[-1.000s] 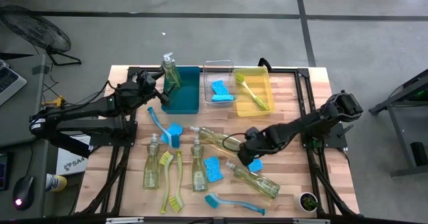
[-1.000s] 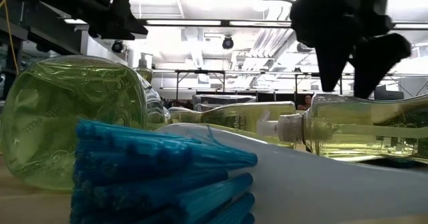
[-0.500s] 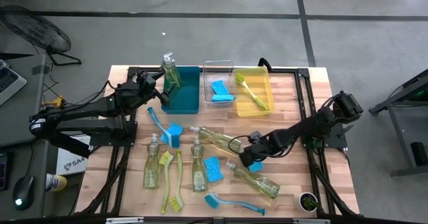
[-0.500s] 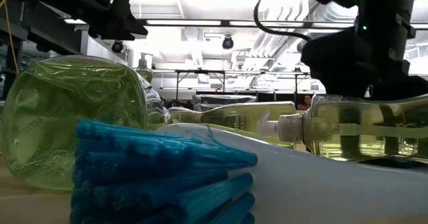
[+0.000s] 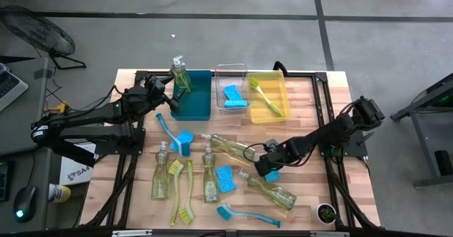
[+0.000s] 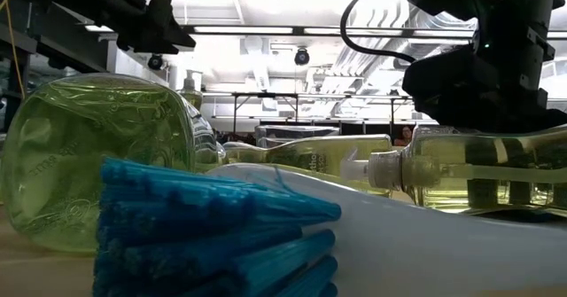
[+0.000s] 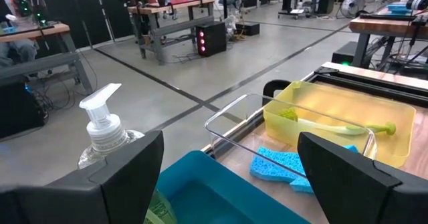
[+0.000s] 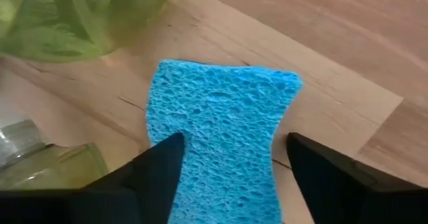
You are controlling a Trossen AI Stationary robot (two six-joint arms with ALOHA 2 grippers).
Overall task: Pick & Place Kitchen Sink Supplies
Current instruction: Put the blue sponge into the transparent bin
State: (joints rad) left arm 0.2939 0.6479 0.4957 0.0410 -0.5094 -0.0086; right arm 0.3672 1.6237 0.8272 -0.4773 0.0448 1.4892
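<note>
Sponge: a blue sponge [image 8: 214,130] lies flat on the bench [image 5: 311,194], between two soap bottles lying on their sides.
Right gripper: the right gripper [image 8: 231,160] is down over this sponge, a finger on each long side; jaws part-open, no squeeze visible.
Left gripper: the left gripper [image 7: 227,170] hangs spread wide and empty above the teal bin [image 5: 192,95], beside an upright pump bottle [image 5: 180,74].
Other bins: the clear bin [image 5: 231,71] holds a sponge, the yellow bin [image 5: 276,78] a green brush.
</note>
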